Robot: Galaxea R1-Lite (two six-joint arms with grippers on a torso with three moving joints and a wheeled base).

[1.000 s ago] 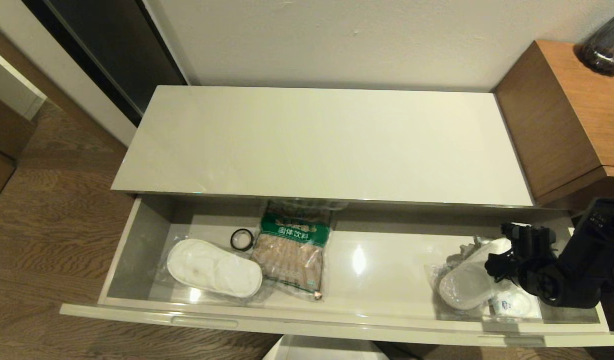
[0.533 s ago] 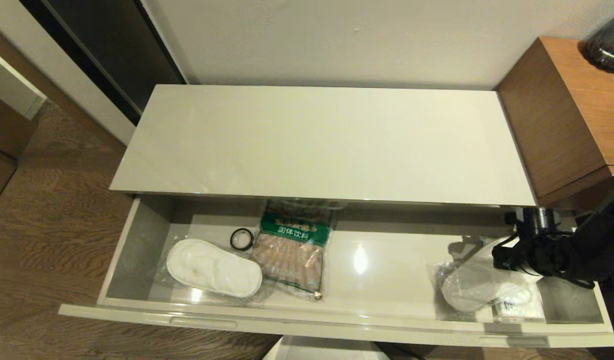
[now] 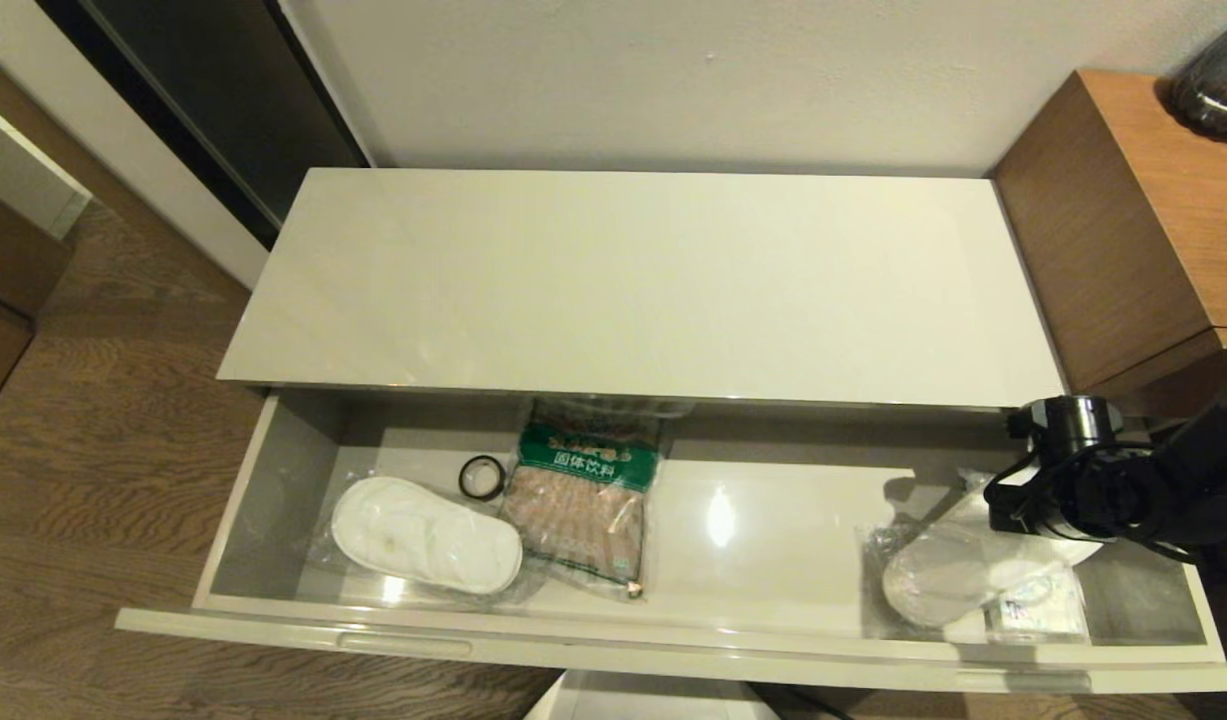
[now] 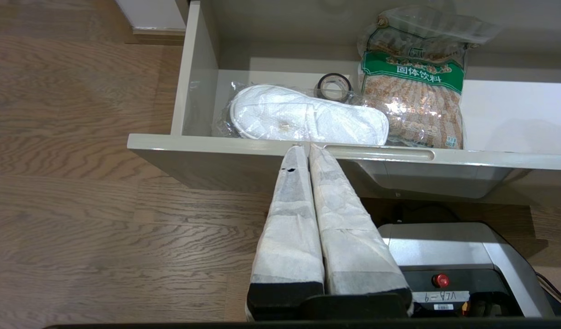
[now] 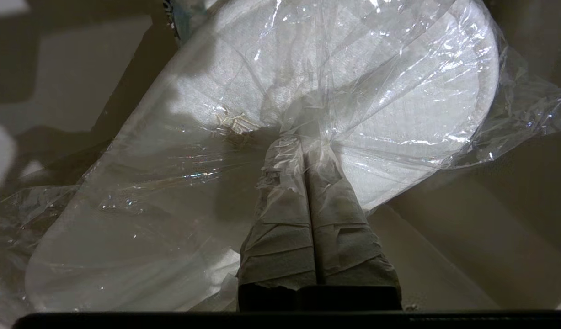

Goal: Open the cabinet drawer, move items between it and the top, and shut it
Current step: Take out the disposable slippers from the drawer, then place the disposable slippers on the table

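While pinched together, the right gripper's fingers [image 5: 307, 183] clamp the bagged slippers [image 5: 271, 114].

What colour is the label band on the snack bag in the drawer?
Green with white lettering on the snack bag; clearest in the left wrist view.

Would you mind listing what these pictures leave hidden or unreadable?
- Head view: the right gripper fingertips are hidden by its own black body over the right slipper bag.
- Head view: the flat white packet lies partly under that bag; its print is too small to read.
- Head view: the brown bag top end runs under the cabinet top.
- Left wrist view: the left gripper blocks part of the drawer front.
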